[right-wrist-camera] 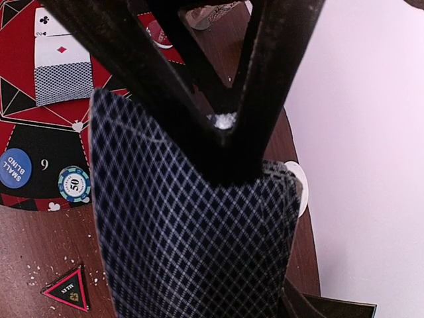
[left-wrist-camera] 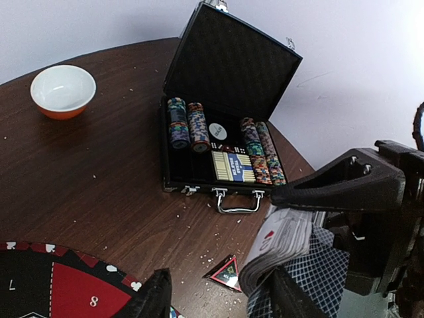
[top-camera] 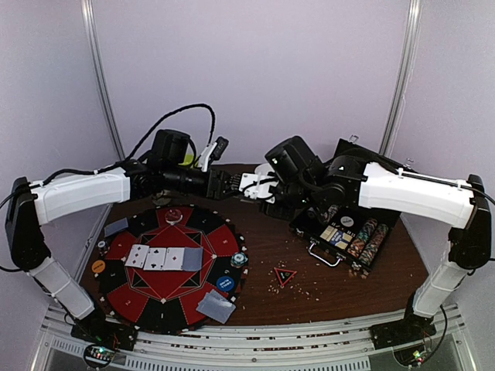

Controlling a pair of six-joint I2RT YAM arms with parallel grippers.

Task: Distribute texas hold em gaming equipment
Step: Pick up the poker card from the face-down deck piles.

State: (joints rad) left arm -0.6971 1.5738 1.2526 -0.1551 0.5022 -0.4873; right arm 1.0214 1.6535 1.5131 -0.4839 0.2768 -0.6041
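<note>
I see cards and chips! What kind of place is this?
Probably a robot test booth set up for poker, not a casino: plain pale walls around the table, a robot's left arm and right arm, a round poker mat and an open chip case.

Navy diamond-lattice card backs (right-wrist-camera: 192,232), red-and-black wedged mat (top-camera: 165,284), blue button (right-wrist-camera: 14,167), red-edged black triangle marker (right-wrist-camera: 66,289), orange bowl (left-wrist-camera: 63,111), white inside.

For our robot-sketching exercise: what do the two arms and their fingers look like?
The left arm and right arm have white shells and black joints. A black cable loops over the left one. The fingers are black, tapering bars.
</note>
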